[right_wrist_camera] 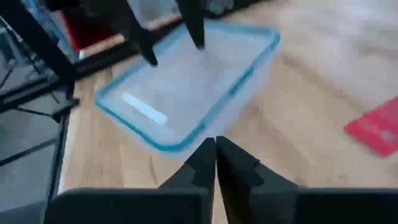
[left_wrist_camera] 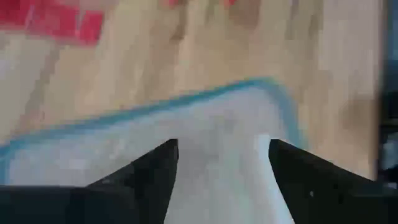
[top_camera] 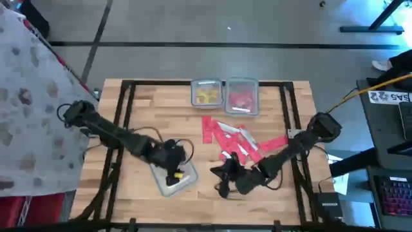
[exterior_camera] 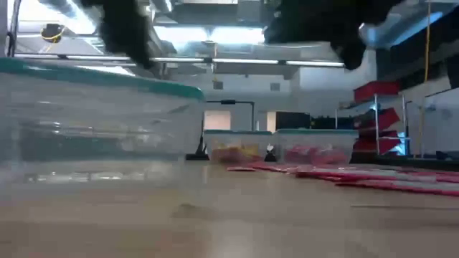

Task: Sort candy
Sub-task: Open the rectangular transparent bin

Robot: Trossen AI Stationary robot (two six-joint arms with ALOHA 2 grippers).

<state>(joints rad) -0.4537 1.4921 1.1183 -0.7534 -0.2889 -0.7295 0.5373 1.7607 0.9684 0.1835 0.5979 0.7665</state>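
Note:
Flat red candy packets (top_camera: 237, 138) lie in a loose heap on the wooden table, right of the middle; they also show in the low view (exterior_camera: 373, 176). A clear tub with a teal rim (top_camera: 172, 179) stands near the front edge, left of the middle. A small yellow spot (top_camera: 178, 174) shows at it. My left gripper (left_wrist_camera: 221, 144) hangs open above this tub (left_wrist_camera: 224, 118) with nothing between its fingers; the right wrist view shows its fingers (right_wrist_camera: 144, 46) over the tub (right_wrist_camera: 186, 93). My right gripper (right_wrist_camera: 216, 143) is shut and empty, raised right of the tub (top_camera: 223, 176).
Two more clear tubs stand at the far edge: one with yellow pieces (top_camera: 206, 94), one with red packets (top_camera: 243, 96). A black frame (top_camera: 193, 82) borders the table. One red packet (right_wrist_camera: 376, 129) lies apart on the bare wood.

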